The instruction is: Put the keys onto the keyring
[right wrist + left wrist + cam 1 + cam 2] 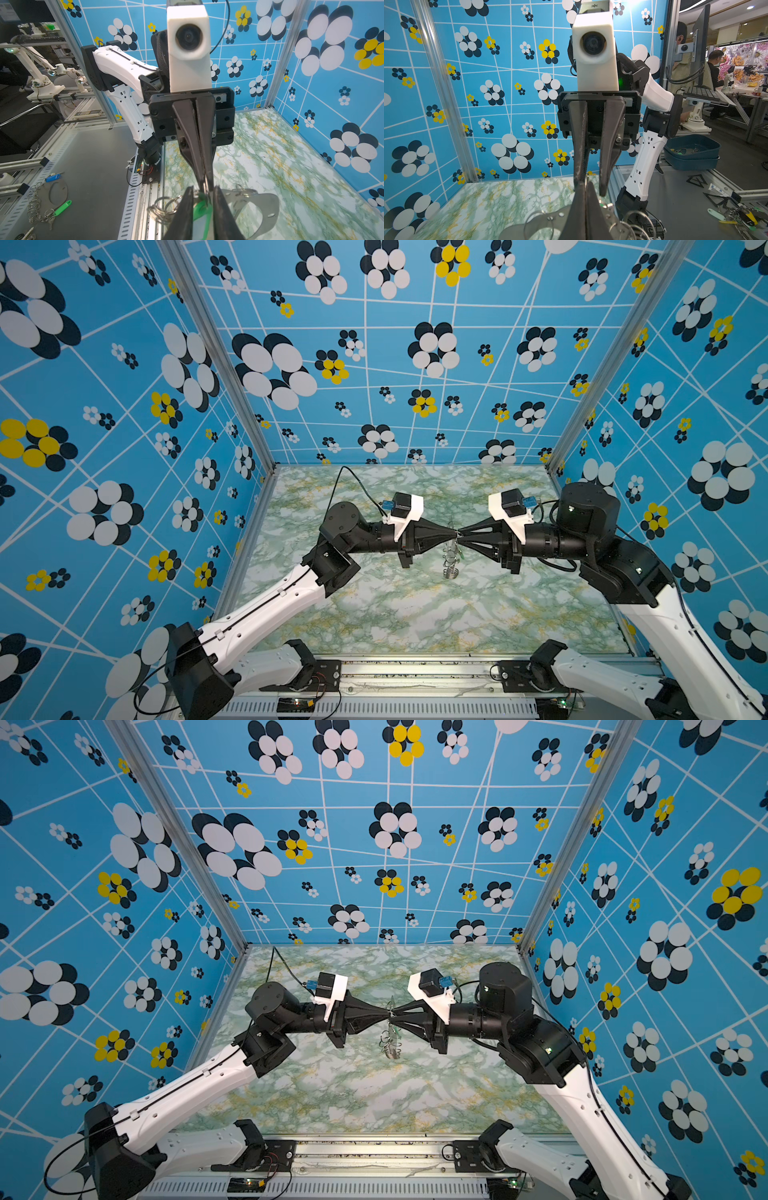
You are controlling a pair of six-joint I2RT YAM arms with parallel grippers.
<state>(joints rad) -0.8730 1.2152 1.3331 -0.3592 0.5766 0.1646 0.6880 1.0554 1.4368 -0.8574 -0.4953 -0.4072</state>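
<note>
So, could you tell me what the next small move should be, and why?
Probably ease the right gripper forward to thread the green key onto the keyring, which the left gripper seems to hold up: their tips nearly touch.

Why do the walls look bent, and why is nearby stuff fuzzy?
In both top views the wide lens bows lines on the back wall, and the keyring nearly vanishes against the marbled table. In the right wrist view the green key blurs, too close; the left wrist view softens up close.

A robotics lab: patterned test booth [374, 364], aluminium framing [221, 356], monitor [701, 41], keyboard [702, 96] beyond.
</note>
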